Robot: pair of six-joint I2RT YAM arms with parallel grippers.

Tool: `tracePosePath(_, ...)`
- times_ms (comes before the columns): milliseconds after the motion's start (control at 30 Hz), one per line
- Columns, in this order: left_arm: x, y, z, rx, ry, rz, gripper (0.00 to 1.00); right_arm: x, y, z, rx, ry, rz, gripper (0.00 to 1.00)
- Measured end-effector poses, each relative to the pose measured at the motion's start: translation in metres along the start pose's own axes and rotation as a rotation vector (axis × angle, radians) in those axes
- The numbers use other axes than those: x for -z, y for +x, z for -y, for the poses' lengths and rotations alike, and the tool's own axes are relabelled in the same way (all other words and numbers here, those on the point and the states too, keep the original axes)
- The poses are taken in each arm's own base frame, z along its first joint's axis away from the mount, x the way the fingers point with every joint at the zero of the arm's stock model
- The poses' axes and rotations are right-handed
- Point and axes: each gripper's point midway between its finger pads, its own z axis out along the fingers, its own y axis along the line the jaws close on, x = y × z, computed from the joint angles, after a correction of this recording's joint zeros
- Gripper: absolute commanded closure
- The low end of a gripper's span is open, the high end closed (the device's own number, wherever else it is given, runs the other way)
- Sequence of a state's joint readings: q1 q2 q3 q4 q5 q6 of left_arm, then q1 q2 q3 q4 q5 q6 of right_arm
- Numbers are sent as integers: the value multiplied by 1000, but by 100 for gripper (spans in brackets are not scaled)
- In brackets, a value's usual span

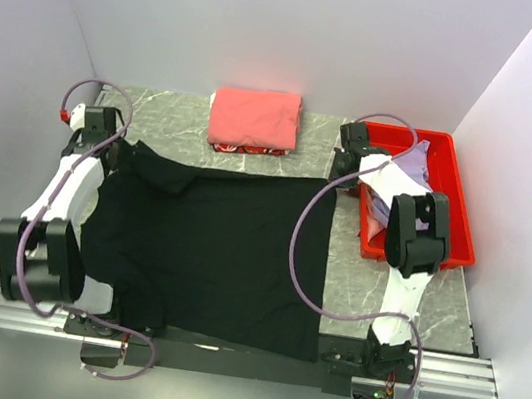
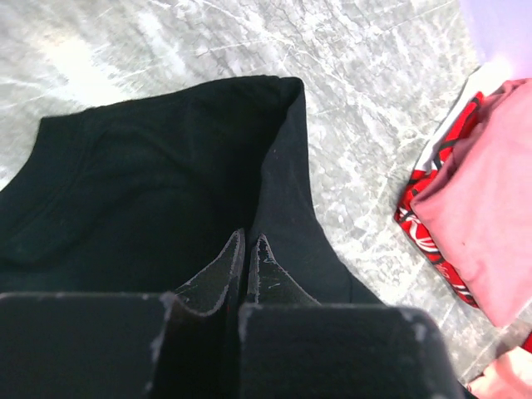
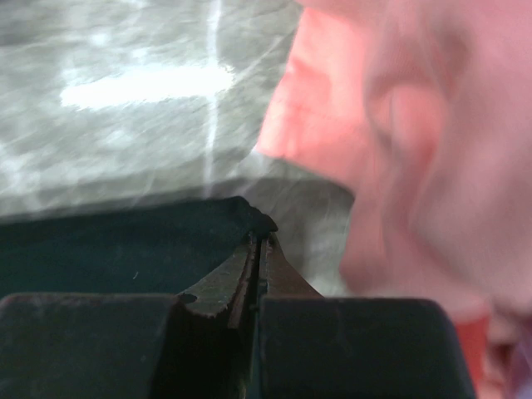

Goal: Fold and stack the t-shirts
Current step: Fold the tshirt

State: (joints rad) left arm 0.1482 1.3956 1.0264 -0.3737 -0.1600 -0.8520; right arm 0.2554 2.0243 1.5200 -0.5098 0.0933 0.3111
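Observation:
The large black t-shirt [image 1: 207,251] lies spread flat across the middle of the table. My left gripper [image 1: 124,149] is at its far left corner, shut on a fold of the black cloth [image 2: 283,166]; the jaws [image 2: 248,237] are pressed together. My right gripper [image 1: 341,171] is at the far right corner, shut on the shirt's corner [image 3: 245,212], with its tips [image 3: 260,238] closed. A folded coral-pink shirt [image 1: 254,117] lies at the back centre on a red patterned one [image 2: 432,229]. A lavender shirt [image 1: 407,171] lies crumpled in the bin.
A red plastic bin [image 1: 453,204] stands at the right on the marble table [image 1: 383,289]. White walls close in the left, back and right. The black shirt's near hem hangs over the table's front edge. Blurred pink cloth [image 3: 432,150] fills the right of the right wrist view.

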Motion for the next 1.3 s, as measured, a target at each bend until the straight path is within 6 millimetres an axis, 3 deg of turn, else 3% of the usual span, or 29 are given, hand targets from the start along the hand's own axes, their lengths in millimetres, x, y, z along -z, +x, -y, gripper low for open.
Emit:
tracePosePath(167,25,0,-10,36,10,38,99,36,-3,-12,45,-24,67,100)
tracePosePath(433,60,6,-44,133,-48,101,99,76,19,-11,67,-32,107,100)
tracePosePath(667,90,14,-74,246,-68,165,99,86,43,2,54,-17,97,100)
tracePosePath(1033,106,47,-130,397,-188,180,99,97,75,3,61,-32,94,100)
tracePosePath(1133,112,56,-144,449,-206,189,99,95,89,3,69,-28,77,95)
tracePosePath(1167,115,58,-147,467,-207,192,92,94,96,2,75,-25,66,91)
tracePosePath(1200,117,60,-151,482,-208,198,84,93,104,1,80,-24,58,71)
tracePosePath(1267,122,63,-156,511,-193,210,55,92,119,1,82,-18,36,53)
tracePosePath(1300,124,64,-157,521,-185,214,46,92,128,2,87,-16,24,44)
